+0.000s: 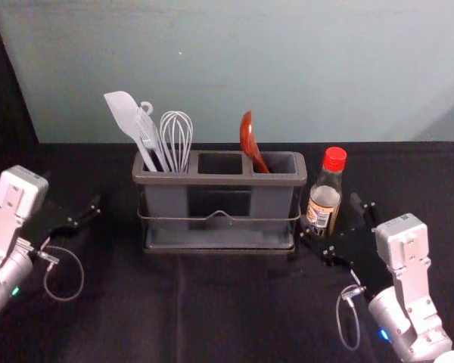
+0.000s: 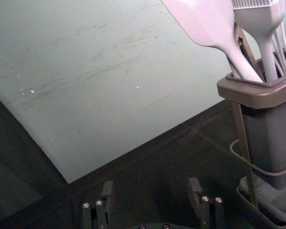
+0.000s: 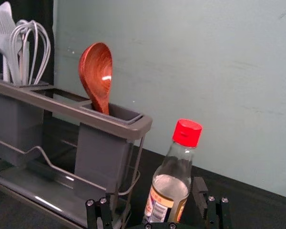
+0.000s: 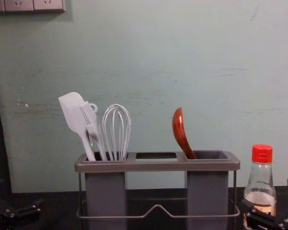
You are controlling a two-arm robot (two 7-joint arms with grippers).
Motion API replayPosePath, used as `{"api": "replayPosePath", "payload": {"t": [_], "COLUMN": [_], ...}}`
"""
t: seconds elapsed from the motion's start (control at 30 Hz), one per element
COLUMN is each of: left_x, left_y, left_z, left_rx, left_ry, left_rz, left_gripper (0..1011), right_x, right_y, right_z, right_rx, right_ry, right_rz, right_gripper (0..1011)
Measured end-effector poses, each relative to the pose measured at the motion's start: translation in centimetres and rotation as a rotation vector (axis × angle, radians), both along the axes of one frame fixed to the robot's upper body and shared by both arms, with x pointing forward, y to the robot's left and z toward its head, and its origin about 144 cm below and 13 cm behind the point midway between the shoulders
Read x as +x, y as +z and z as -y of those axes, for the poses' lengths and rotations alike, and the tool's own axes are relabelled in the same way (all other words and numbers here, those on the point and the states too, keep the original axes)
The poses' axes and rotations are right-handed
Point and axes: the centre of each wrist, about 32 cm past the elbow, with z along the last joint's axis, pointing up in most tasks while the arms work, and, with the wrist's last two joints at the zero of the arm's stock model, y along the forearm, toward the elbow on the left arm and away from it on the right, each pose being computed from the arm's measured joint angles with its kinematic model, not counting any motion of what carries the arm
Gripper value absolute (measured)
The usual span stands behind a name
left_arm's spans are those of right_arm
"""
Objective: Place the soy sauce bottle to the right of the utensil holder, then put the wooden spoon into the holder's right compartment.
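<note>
Right tool (image 1: pixel 329 212), spread open, seemingly brackets the red-capped glass bottle (image 1: pixel 325 197) right of the grey plastic holder (image 1: pixel 225 180); left tool (image 1: pixel 72 189) gapes opposite.

And there's a vivid red cap (image 1: pixel 334 158) over an orange-and-white label (image 3: pixel 159 206) with a striped barcode! Glossy reddish-brown wooden spoon (image 3: pixel 96 71), grey utensil holder (image 1: pixel 219 180), whitish spatula (image 4: pixel 74 113), grey-green wall (image 4: pixel 153 57)!

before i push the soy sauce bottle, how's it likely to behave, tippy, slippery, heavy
The soy sauce bottle stands tall and slim, so a push near its red cap would likely tip it. Its clear wall looks smooth, so it may slip. No dark liquid shows above the label, so it is probably fairly light.
</note>
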Motion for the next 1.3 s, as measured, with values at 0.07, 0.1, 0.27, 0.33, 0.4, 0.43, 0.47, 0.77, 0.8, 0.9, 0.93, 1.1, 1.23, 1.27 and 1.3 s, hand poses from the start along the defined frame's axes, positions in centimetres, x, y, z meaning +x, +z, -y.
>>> {"api": "replayPosePath", "payload": {"t": [0.07,0.1,0.27,0.33,0.4,0.43,0.47,0.77,0.8,0.9,0.93,1.1,1.23,1.27,1.3], "left_x": [0.0,0.0,0.0,0.0,0.0,0.0,0.0,0.0,0.0,0.0,0.0,0.0,0.0,0.0,0.0], "left_y": [0.0,0.0,0.0,0.0,0.0,0.0,0.0,0.0,0.0,0.0,0.0,0.0,0.0,0.0,0.0], "left_z": [0.0,0.0,0.0,0.0,0.0,0.0,0.0,0.0,0.0,0.0,0.0,0.0,0.0,0.0,0.0], "left_rx": [0.0,0.0,0.0,0.0,0.0,0.0,0.0,0.0,0.0,0.0,0.0,0.0,0.0,0.0,0.0], "left_ry": [0.0,0.0,0.0,0.0,0.0,0.0,0.0,0.0,0.0,0.0,0.0,0.0,0.0,0.0,0.0], "left_rz": [0.0,0.0,0.0,0.0,0.0,0.0,0.0,0.0,0.0,0.0,0.0,0.0,0.0,0.0,0.0], "left_gripper": [1011,1011,1011,1011,1011,1012,1011,1011,1011,1011,1011,1011,1012,1012,1011], "right_x": [0.0,0.0,0.0,0.0,-0.01,-0.01,-0.02,-0.04,-0.04,-0.05,-0.04,-0.04,-0.04,-0.04,-0.04], "right_y": [0.0,0.0,0.03,0.04,0.05,0.05,0.05,0.05,0.05,0.06,0.06,0.08,0.08,0.08,0.08], "right_z": [0.0,0.0,0.02,0.02,0.02,0.02,0.02,0.01,0.01,0.01,0.02,0.02,0.02,0.02,0.02], "right_rx": [0.0,0.0,0.0,0.0,0.0,0.0,0.001,0.001,0.001,0.001,0.001,0.002,0.002,0.002,0.003], "right_ry": [0.0,0.0,0.0,0.001,0.001,0.001,0.001,0.002,0.002,0.002,0.002,0.002,0.002,0.002,0.001], "right_rz": [0.0,0.0,0.001,0.002,0.003,0.003,0.003,0.005,0.005,0.005,0.006,0.007,0.007,0.007,0.007], "right_gripper": [1003,1002,1003,1002,1003,1003,1003,1003,1003,1003,1003,1003,1002,1003,1003]}}
